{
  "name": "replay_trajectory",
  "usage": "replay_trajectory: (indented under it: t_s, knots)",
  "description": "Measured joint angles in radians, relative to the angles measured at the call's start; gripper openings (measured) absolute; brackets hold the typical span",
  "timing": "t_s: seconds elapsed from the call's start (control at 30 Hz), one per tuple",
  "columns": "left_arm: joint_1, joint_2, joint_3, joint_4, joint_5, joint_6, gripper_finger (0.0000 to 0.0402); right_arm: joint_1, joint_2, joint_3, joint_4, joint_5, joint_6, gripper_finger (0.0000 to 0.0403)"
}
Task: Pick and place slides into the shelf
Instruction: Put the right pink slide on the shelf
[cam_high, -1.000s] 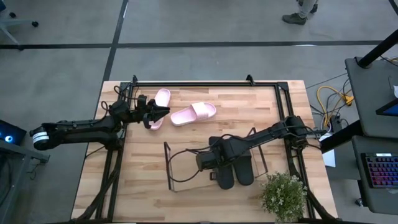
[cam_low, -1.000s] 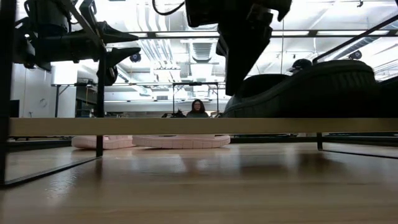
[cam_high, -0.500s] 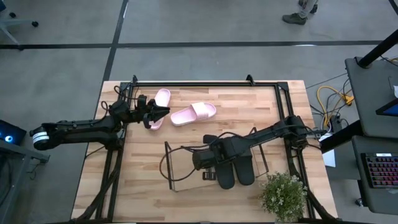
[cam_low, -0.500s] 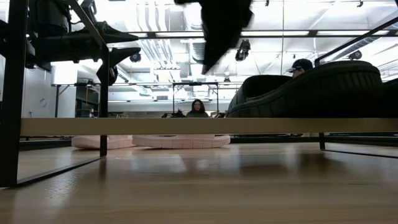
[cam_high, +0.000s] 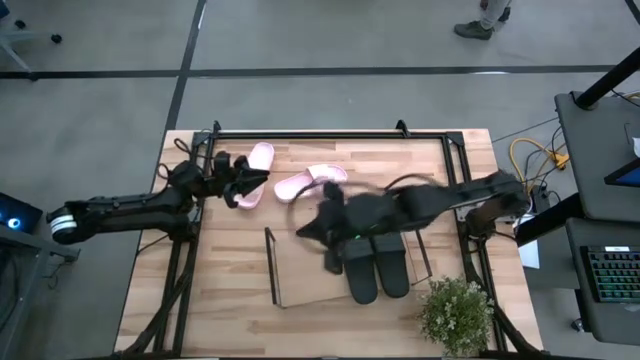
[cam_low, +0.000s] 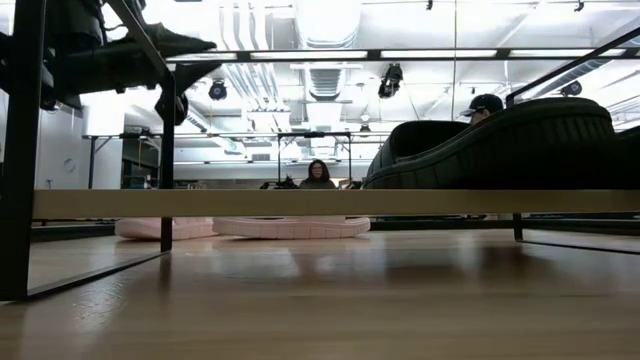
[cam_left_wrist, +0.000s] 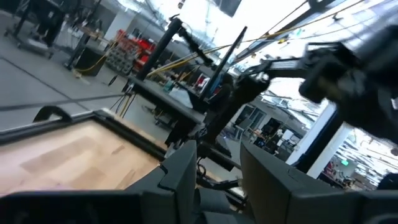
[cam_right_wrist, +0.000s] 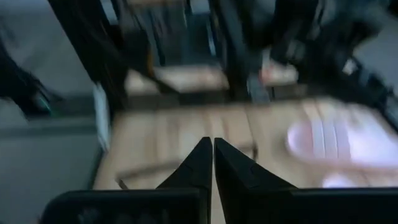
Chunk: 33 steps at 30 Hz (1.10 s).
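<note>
Worktop: holding everything, the wooden worktop (cam_high: 230, 290) has a shelf, four slides and a small plant on it.
Shelf: the shelf (cam_high: 290, 290) sits near the front middle, with a clear base and thin black wire ends.
Black slides: two black slides (cam_high: 378, 268) lie side by side at the right end of the shelf.
Pink slides: two pink slides (cam_high: 300, 182) lie on the bare wood behind the shelf, near the back edge.
Plant: a little green plant (cam_high: 455, 312) stands at the front right corner.
Right end effector: the right end effector (cam_high: 305, 228) hangs over the back of the shelf, just left of the black slides, clenched tight with nothing in it.
Left end effector: the left end effector (cam_high: 258, 178) hangs over the leftmost pink slide, fingers partly apart, holding nothing.
</note>
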<state>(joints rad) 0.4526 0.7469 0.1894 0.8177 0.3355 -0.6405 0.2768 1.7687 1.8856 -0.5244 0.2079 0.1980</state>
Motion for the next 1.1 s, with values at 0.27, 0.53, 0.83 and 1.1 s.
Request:
replay_trajectory:
  t_s: [0.27,0.53,0.83,1.1]
  knots:
    - [0.0,-0.061,0.0,0.014,0.001,0.003,0.0109,-0.002,-0.309,-0.215,0.092,0.066,-0.023,0.0008]
    - [0.0,-0.105,0.009,0.012,0.001,0.043,0.0109,0.043,-0.521,-0.553,0.31,0.107,0.033,0.0009]
    - [0.0,-0.112,0.033,0.013,-0.04,0.051,0.0109,-0.004,-0.696,-0.846,0.468,0.106,0.015,0.0008]
    - [0.0,-0.065,0.042,0.014,-0.107,0.078,0.0109,-0.269,-0.778,-0.895,0.501,-0.137,-0.009,0.0009]
